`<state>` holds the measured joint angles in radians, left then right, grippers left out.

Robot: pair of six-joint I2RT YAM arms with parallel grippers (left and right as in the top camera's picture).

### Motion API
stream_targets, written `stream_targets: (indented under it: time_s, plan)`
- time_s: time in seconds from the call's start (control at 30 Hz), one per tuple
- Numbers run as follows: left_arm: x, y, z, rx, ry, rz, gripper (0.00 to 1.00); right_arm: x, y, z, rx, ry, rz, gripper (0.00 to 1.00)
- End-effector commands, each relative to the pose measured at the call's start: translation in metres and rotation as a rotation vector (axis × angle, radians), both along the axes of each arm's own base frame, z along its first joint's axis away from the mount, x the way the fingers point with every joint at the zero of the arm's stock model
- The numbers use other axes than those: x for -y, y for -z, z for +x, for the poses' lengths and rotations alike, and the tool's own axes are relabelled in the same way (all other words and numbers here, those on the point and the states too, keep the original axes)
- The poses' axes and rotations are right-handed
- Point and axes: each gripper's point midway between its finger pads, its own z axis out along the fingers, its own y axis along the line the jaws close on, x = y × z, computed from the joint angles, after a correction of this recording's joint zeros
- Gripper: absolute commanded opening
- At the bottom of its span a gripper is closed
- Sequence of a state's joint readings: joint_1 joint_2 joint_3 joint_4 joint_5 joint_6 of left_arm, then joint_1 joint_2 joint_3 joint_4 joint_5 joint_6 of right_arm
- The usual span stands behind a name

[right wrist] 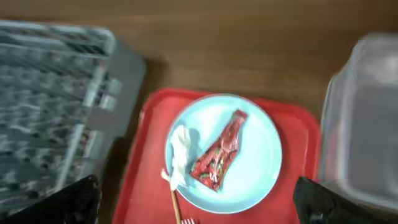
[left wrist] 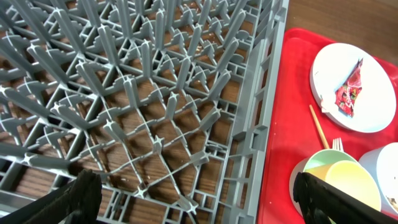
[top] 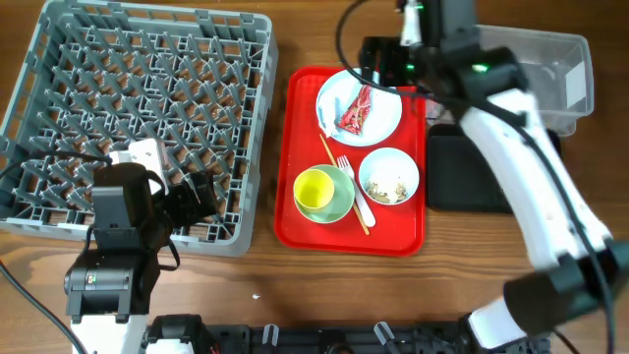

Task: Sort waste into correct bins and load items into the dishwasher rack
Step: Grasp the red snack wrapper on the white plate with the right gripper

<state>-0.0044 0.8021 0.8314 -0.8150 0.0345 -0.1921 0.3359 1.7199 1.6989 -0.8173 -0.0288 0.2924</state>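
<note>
The grey dishwasher rack stands at the left. A white plate on the red serving tray holds the red wrapper and a white scrap. In front are the yellow cup inside the green bowl, the white bowl with crumbs, the fork and the chopsticks. My right gripper is open above the plate and wrapper. My left gripper is open over the rack's near right corner.
The flat red serving tray lies mid-table. The clear tub stands at the back right, and the black tray lies in front of it, partly under my right arm. My right arm's cable loops above the plate.
</note>
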Motion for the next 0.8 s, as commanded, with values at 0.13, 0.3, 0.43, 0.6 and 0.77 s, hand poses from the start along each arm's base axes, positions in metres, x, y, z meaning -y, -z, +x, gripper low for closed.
stream_targets:
  time_s: [0.13,0.3,0.43,0.6,0.77]
  plan:
    - [-0.001,-0.007,0.002,0.018,-0.003,0.005,1.0,-0.019,0.153,0.026,-0.296,0.216,-0.034,0.99]
    - [0.0,-0.007,0.002,0.017,-0.001,0.002,1.0,-0.014,0.212,0.021,-0.402,0.258,-0.089,0.99]
    - [0.0,-0.007,0.002,0.017,-0.001,0.002,1.0,-0.013,0.234,0.016,-0.449,0.276,-0.099,0.87]
    - [0.0,-0.007,0.002,0.018,-0.001,0.002,1.0,-0.009,0.243,0.004,-0.488,0.276,-0.121,0.61]
    - [0.0,-0.007,0.002,0.018,-0.001,0.002,1.0,-0.018,0.247,0.004,-0.492,0.247,-0.077,0.63]
